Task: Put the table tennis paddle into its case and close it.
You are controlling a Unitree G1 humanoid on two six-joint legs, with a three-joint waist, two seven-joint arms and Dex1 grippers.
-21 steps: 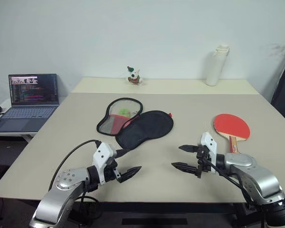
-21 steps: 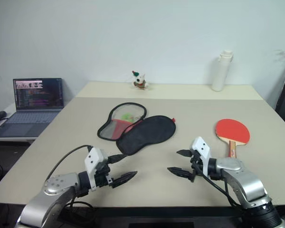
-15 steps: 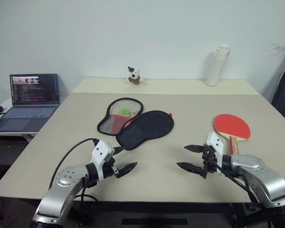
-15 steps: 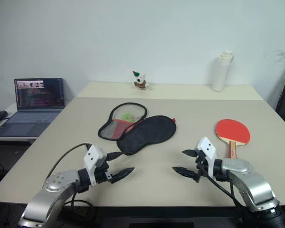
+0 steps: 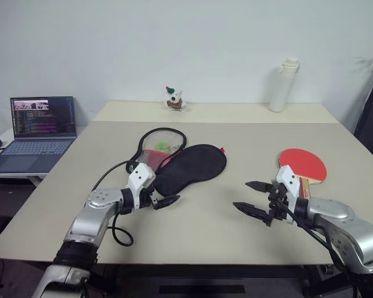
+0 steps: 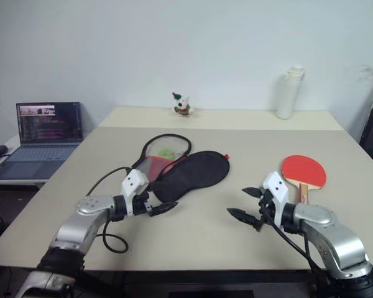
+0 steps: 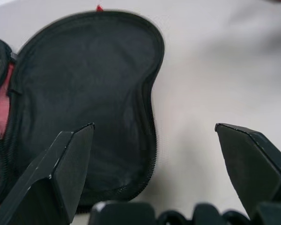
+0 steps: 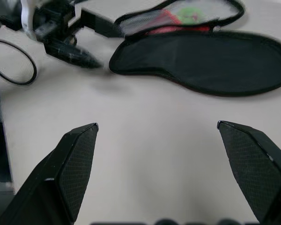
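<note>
The soft paddle-shaped fabric case (image 5: 185,165) lies unzipped near the middle of the beige worktop (image 5: 236,133), its black half spread flat and its red mesh-pocket half folded out behind. The narrow end of the mesh half is partly hidden by the left gripper (image 5: 160,198), whose fingers are spread open and empty just beside the case's near edge; contact cannot be made out. The rigid red-faced table tennis paddle (image 5: 303,166) rests well apart on the right, its wooden handle partly covered by the right gripper (image 5: 253,197) — fingers likewise wide apart, nothing held. Bare worktop is seen between the two grippers and towards the front edge.
</note>
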